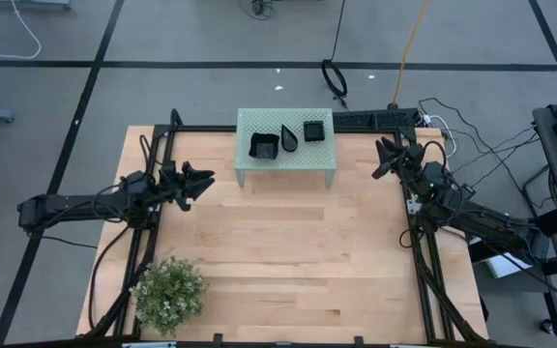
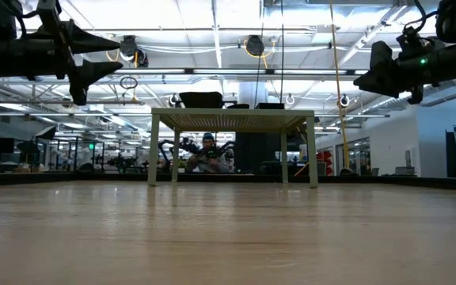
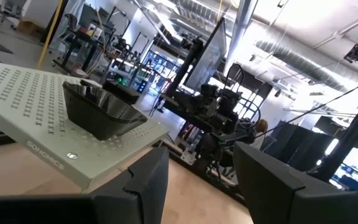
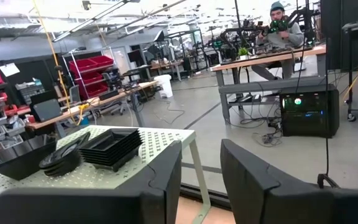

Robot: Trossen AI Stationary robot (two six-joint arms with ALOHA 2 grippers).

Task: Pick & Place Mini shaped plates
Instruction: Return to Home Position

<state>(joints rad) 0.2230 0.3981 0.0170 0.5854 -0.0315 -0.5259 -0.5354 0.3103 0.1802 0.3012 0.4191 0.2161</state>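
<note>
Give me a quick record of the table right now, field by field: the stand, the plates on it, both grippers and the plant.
stand: mint-green, perforated, far middle of the table
wavy square plates: on the stand, toward the left arm
teardrop plates: stacked on the stand, in the middle
square plates: stacked on the stand, toward the right arm
left gripper: raised off the table, left of the stand, jaws open, empty
right gripper: raised, right of the stand, jaws open, empty
plant: near left corner of the table
</note>
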